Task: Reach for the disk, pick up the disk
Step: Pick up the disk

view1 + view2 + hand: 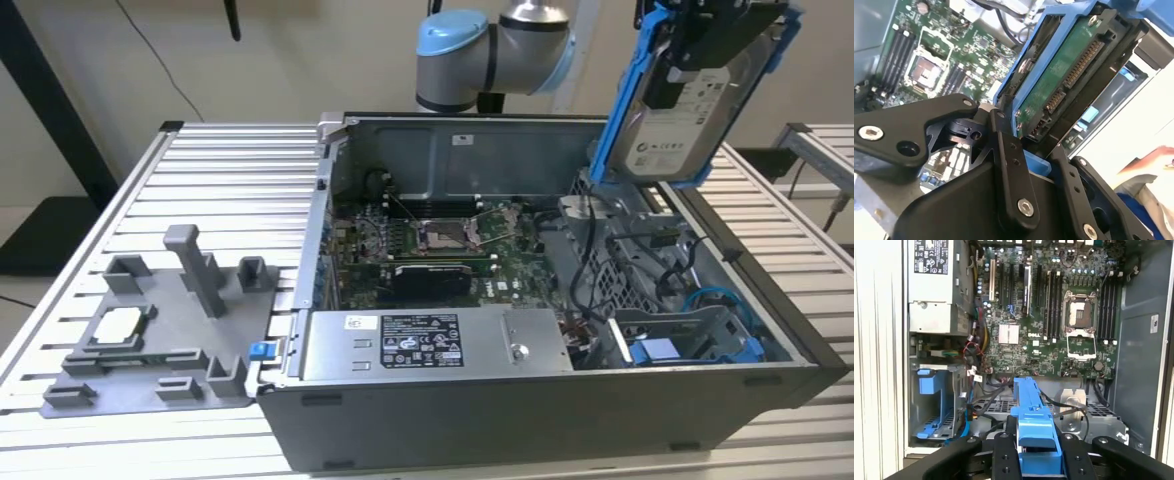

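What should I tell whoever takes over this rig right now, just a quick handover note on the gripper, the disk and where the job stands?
Gripper: shut on the disk, fingers clamped on its blue frame, as both wrist views show.
Disk: held up in the air above the open computer case, toward the exterior view's right, tilted, with its label facing the exterior camera. It touches nothing but the gripper.
The blue drive bay in the case corner sits below it.
Done: reach and pick-up; the disk is clear of the case.
Left: nothing of the pick-up itself; the disk simply hangs in the grip.
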